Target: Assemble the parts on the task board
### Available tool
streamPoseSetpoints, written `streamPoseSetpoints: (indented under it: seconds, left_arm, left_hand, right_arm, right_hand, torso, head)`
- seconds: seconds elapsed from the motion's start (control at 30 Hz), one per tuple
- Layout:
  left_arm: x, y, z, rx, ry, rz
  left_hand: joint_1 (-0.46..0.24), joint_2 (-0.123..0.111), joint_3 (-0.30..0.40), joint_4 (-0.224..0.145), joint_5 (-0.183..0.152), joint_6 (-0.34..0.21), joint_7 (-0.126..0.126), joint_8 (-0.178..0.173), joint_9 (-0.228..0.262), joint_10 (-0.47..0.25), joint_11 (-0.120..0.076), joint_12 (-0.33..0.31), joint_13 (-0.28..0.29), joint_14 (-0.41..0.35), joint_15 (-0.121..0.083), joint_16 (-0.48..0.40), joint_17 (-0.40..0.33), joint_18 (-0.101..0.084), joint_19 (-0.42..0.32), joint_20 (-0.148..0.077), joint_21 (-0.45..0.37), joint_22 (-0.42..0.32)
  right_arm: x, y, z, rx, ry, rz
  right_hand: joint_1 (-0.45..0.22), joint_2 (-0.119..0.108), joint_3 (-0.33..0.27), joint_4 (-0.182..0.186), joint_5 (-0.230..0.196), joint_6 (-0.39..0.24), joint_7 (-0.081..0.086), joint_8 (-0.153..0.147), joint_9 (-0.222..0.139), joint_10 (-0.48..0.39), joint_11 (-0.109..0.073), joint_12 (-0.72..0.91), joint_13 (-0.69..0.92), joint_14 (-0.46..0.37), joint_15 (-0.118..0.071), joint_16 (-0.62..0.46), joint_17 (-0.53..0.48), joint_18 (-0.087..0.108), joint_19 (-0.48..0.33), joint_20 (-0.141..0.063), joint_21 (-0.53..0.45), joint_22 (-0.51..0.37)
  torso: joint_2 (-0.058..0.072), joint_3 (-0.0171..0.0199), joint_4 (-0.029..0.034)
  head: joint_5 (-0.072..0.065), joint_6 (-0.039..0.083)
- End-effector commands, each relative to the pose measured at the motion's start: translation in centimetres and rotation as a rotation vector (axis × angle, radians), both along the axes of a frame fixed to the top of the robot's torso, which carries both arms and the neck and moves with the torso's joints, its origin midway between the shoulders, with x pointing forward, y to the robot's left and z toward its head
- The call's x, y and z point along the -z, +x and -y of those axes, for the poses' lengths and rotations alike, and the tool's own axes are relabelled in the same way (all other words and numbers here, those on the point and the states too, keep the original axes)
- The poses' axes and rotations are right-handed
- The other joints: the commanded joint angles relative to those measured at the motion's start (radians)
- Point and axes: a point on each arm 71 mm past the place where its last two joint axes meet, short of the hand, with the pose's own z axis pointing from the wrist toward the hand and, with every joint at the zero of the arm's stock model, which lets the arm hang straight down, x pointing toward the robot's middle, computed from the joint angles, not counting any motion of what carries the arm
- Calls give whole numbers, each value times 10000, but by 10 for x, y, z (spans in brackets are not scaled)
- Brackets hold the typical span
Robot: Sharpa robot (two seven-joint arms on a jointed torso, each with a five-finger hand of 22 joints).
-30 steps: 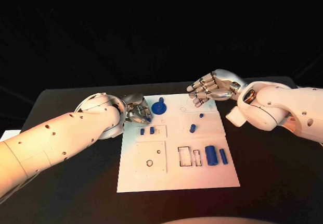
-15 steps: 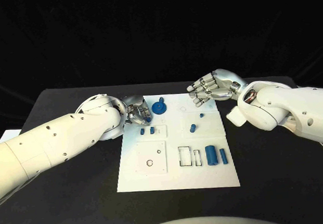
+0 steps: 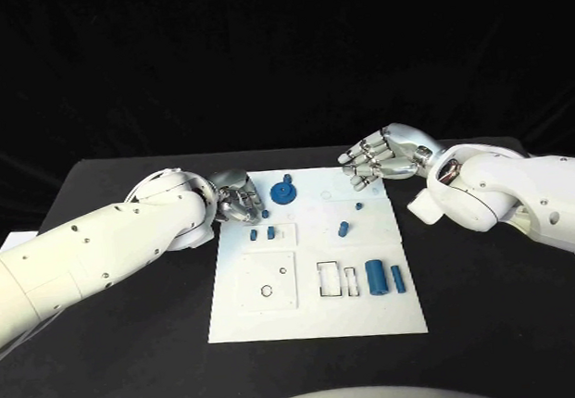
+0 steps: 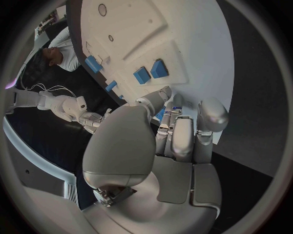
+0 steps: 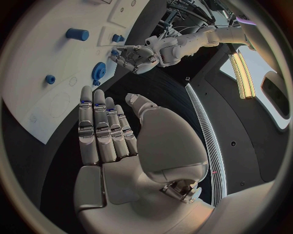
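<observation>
The white task board [image 3: 316, 301] lies in the middle of the table. On its far part stands a blue gear [image 3: 283, 193] [image 5: 98, 71]. My left hand [image 3: 238, 199] [image 4: 174, 131] hovers at the board's far left corner, just left of the gear, with its fingers curled. A blue glint shows at its fingertips [image 5: 114, 52]; I cannot tell if it holds anything. Two small blue blocks [image 3: 262, 232] [image 4: 151, 72] lie close to that hand. My right hand [image 3: 382, 157] [image 5: 107, 131] hangs over the board's far right corner, fingers apart and holding nothing.
Two blue pegs [image 3: 345, 227] [image 3: 358, 205] stand mid-board. Two blue cylinders [image 3: 375, 277] [image 3: 399, 277] lie at the near right beside rectangular slots [image 3: 329, 278]. A raised square plate with holes [image 3: 269, 280] sits at the near left. Black table [image 3: 512, 330] surrounds the board.
My left hand has drawn slightly back and left from the gear. My right hand has drifted a little to the right. The parts on the board have not moved.
</observation>
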Motion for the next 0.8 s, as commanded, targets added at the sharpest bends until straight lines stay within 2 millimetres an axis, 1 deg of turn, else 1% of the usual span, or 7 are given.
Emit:
streamPoseSetpoints:
  seconds: [0.03, 0.27, 0.33, 0.43, 0.5, 0.63, 0.8]
  left_arm:
    - [0, 0, -4, -132, -283, 1]
    - [-12, 5, -24, -753, -2590, 335]
    - [-17, 7, -30, -1058, -3752, 332]
    - [-24, 7, -43, -1877, -6631, -31]
    - [-29, 6, -50, -2639, -8994, -617]
    - [-34, 0, -61, -3794, -12118, -1265]
    - [-37, -9, -69, -4297, -13668, -1806]
  left_hand:
    - [7, 24, 70, 11, 49, -80, -3, -26, -1, -63, -10, -51, 6, -21, 50, -67, -52, 15, -77, 37, -127, -45]
    - [545, 359, 761, -347, 87, 575, -23, 352, 115, 188, -48, 92, 49, -247, -18, -423, -718, 166, -335, 5, -794, -343]
    - [612, 393, 971, -434, 95, 631, -12, 385, 106, 232, -44, 125, 60, -352, -26, -587, -990, 218, -461, -16, -1081, -469]
    - [362, 335, 1163, -424, 50, 669, 1, 420, 62, 231, -35, 184, 82, -887, -8, -1397, -2235, 459, -1089, -18, -2460, -1104]
    - [141, 414, 1054, -294, 25, 782, -42, 511, 72, 331, -111, 335, 151, -1237, -23, -1893, -2964, 593, -1510, 4, -3346, -1527]
    - [-156, 459, 731, -123, -3, 738, -65, 534, 56, 284, -118, 459, 214, -1376, 2, -2063, -3207, 638, -1722, 28, -3794, -1753]
    - [-856, 372, -88, 325, -32, 605, -76, 542, 40, 179, -102, 616, 289, -1608, 43, -2328, -3659, 717, -1988, 90, -4528, -2172]
  right_arm:
    - [1, 1, 2, -123, -497, 200]
    - [8, 8, 17, -509, -3142, 934]
    - [10, 11, 21, -507, -3767, 1096]
    - [13, 15, 26, -517, -4843, 1392]
    - [15, 16, 26, -595, -5580, 1649]
    - [20, 13, 21, -860, -6925, 2229]
    - [24, 7, 11, -1120, -8467, 3015]
  right_hand:
    - [-36, -43, 167, -56, -122, 135, -21, -18, 14, 107, -75, -29, -8, 327, -91, 150, 59, 162, 270, -99, 152, 49]
    - [335, -293, 456, -663, -1153, 545, -324, -19, 26, 699, -474, 99, 38, 2500, -797, 1332, 731, 138, 2169, -890, 1361, 608]
    - [378, -345, 485, -750, -1252, 647, -376, -20, 27, 884, -557, 147, 51, 2647, -870, 1482, 856, 132, 2425, -993, 1586, 727]
    - [429, -393, 596, -882, -1350, 914, -459, -6, 35, 1182, -650, 196, 67, 2725, -973, 1684, 1079, 92, 2751, -1122, 1990, 963]
    - [434, -401, 672, -938, -1374, 1069, -516, -4, 36, 1365, -711, 229, 85, 2780, -1027, 1816, 1217, 80, 2938, -1184, 2250, 1118]
    - [353, -445, 842, -987, -1424, 1322, -633, -42, 29, 1614, -812, 197, 108, 2799, -1086, 2077, 1508, 59, 3212, -1302, 2815, 1474]
    - [175, -559, 1084, -942, -1853, 1447, -684, -172, 10, 1519, -806, -85, 54, 2746, -1088, 2303, 1820, 17, 3076, -1357, 3308, 1839]
  torso:
    - [-6, -9, 22]
    - [-22, -9, 2]
    - [-20, -4, 2]
    - [-15, 10, -1]
    - [5, -12, -12]
    - [4, -44, 23]
    - [7, -16, -4]
  head:
    - [-19, 17]
    - [28, 62]
    - [30, 80]
    - [2, 126]
    - [-75, 179]
    - [-251, 212]
    - [-344, 273]
